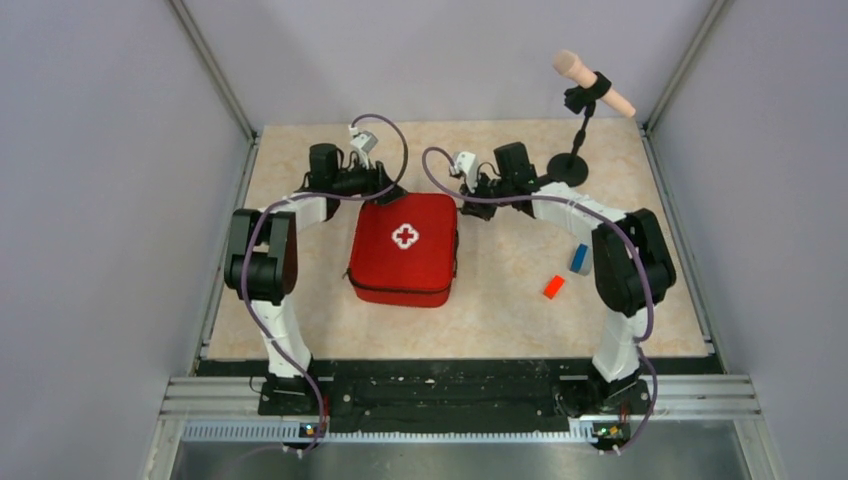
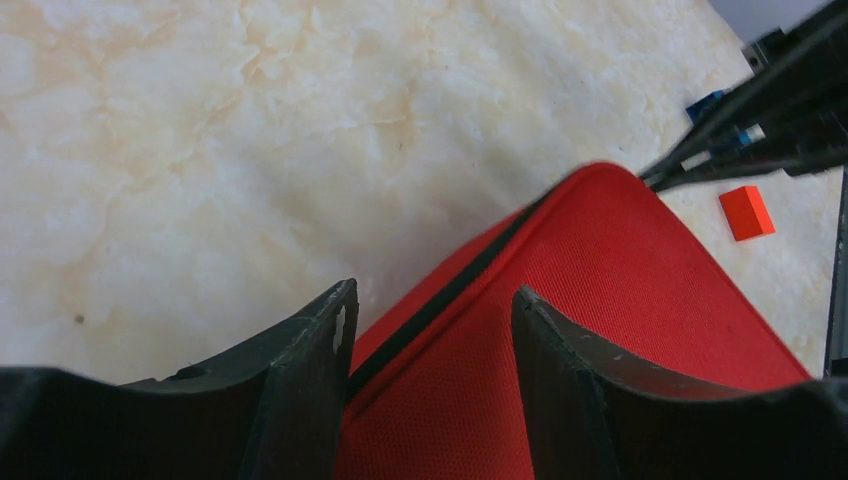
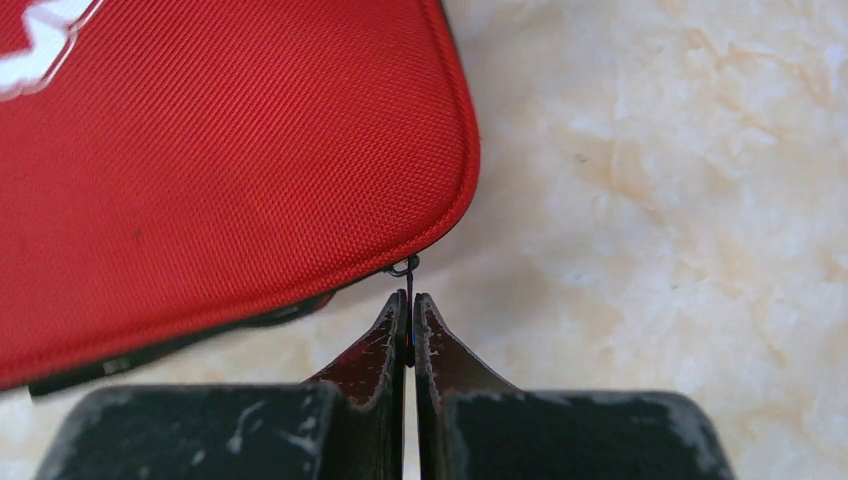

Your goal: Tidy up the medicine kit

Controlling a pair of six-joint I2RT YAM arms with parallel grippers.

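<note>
The marbled bench (image 1: 500, 300) carries the medicine kit (image 1: 404, 250) at the centre of the top view, lying flat and closed with its lid up. It is a red, squarish soft case with rounded corners, a woven fabric face, a white cross (image 1: 405, 237) in the middle of the lid and a dark zipper line running round its side. The step in hand looks like opening the case, the first move toward sorting anything into it. The left hand (image 2: 432, 295) sits at the kit's upper left corner in the top view, fingers apart and straddling the edge of the case (whether they press on it, I cannot tell). The right hand (image 3: 410, 300) is at the upper right corner, fingers together and pinched on the thin metal zipper pull (image 3: 405, 270), which hangs just off the rounded corner. The next move, as I judge it, calls for the right hand to draw the pull along the zipper line round the corner, keeping the pinch firm since the tab is slight, while the left steadies the case so it does not slide. Right of the kit, well apart from it, lie a small blue block (image 1: 578, 259) and a smaller red block (image 1: 554, 287).
</note>
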